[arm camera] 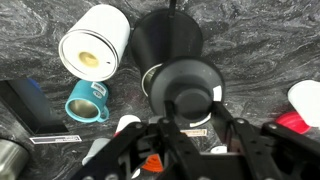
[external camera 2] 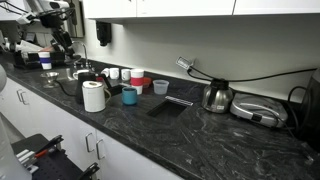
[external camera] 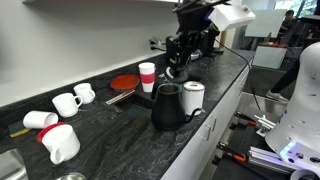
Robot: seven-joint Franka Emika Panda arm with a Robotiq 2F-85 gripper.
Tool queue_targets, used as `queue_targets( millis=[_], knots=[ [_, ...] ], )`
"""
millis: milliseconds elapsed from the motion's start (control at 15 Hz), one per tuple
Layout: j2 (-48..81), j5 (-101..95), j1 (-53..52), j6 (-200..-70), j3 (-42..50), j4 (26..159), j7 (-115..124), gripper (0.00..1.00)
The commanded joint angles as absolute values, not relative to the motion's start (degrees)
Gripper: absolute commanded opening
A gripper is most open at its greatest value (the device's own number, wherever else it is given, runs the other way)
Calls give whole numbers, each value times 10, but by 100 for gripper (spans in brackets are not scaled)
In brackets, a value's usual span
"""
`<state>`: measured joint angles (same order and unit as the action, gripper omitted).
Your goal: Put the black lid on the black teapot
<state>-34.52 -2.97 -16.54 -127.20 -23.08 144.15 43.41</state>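
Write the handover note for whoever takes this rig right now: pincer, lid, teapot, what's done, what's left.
The pincer is closed on the black lid and holds it in the air.
The black teapot stands upright on the counter beside the white pot, with no lid on it.
Done: lid picked up.
Left: centre the lid over the teapot's mouth, which sits off to one side in the wrist view, then lower and release.

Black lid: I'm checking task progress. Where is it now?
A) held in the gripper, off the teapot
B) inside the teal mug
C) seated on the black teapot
A: the wrist view shows the black lid clamped in the gripper, not yet on the black teapot.
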Motion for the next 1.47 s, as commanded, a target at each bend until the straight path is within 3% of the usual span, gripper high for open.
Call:
queue_targets(
  millis=[0,600,667,1400],
  knots=[
    [-348,-21,-155,-1271,-241,1440,427,41],
    [-348,-21,-155,-1271,-241,1440,427,41],
    [-347,-23,-152,-1272,-242,1440,431,16],
    [-250,-45,-88,-1317,-240,1418,468,16]
  ],
)
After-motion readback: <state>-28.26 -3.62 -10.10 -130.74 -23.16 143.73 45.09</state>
